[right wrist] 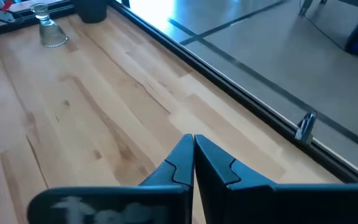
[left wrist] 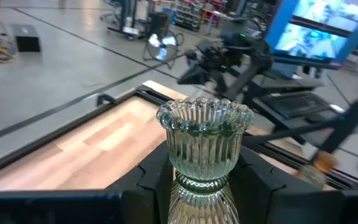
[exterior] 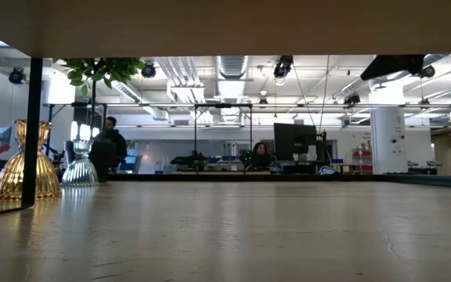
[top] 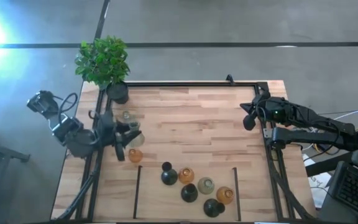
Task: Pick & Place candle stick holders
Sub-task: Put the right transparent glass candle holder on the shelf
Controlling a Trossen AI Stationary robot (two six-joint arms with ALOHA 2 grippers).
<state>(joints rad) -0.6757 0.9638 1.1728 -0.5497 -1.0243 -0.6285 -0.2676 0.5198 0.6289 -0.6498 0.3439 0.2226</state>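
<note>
Holding clear ribbed holder (left wrist: 204, 149) in left gripper (top: 129, 138), clamped | two placed beside | six left | right gripper (right wrist: 193, 163) together, idle

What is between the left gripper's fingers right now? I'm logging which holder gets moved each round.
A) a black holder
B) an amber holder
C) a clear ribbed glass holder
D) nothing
C: in the left wrist view the left gripper has its fingers on either side of a clear ribbed glass holder, at its narrow neck.
</note>
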